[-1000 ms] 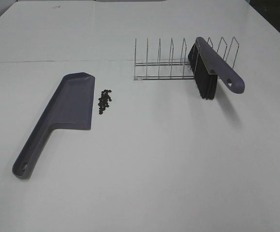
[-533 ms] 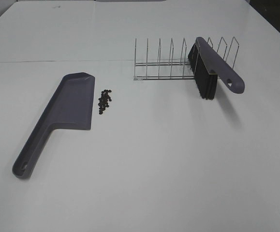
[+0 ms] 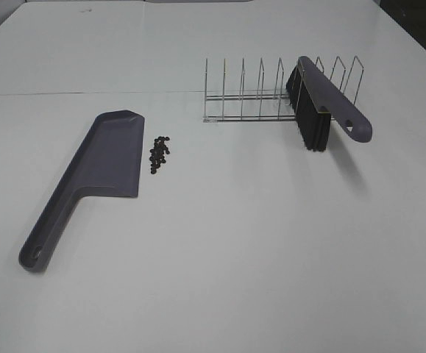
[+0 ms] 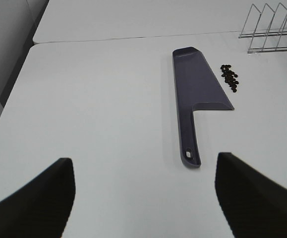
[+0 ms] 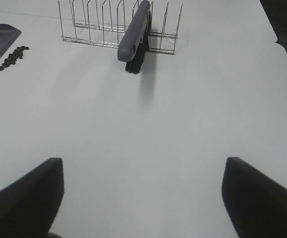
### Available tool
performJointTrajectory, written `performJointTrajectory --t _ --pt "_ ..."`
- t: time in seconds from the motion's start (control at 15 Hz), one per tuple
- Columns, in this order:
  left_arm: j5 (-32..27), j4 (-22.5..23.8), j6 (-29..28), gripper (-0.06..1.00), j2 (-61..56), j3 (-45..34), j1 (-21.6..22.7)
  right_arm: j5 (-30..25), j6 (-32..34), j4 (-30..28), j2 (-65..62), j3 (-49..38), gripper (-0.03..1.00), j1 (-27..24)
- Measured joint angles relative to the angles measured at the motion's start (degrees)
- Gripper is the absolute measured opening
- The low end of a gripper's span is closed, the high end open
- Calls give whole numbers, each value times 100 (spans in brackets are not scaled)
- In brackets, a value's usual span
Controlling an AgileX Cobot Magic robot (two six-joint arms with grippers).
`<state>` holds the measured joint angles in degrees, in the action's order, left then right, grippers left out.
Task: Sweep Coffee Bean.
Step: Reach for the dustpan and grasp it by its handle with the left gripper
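Both pairs of fingers stand spread wide, and neither grips anything. The left fingers [image 4: 39,203] hang over bare counter [image 3: 235,265] just short of the dustpan [image 3: 113,158], whose handle end, with its hanging hole, points back toward them. The right fingers [image 5: 262,198] hang over open counter well apart from the dustpan, on the side where its flat, open edge faces. The dustpan itself lies flat on the counter, grey-purple, its scoop end farthest from the left fingers. The coffee beans [image 3: 159,153] sit in a small, tight cluster on the counter just beside the dustpan's long open edge. They are close to it but not on it, roughly level with the middle of the scoop. Farther out from the dustpan on that same side, and somewhat beyond its scoop end, stands a wire rack [image 3: 242,116] of upright loops. A brush [image 3: 330,99] of the dustpan's colour rests in the rack near the end farthest from the dustpan: dark bristles down, and the handle slanting out of the rack toward the right fingers.
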<state>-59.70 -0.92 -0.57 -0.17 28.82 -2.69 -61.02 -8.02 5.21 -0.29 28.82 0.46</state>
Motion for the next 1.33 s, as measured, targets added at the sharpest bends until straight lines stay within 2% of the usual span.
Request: performJointTrajectory --t 1.33 --pt "0 0 0 74 0 0 0 0 0 0 0 0 77 0"
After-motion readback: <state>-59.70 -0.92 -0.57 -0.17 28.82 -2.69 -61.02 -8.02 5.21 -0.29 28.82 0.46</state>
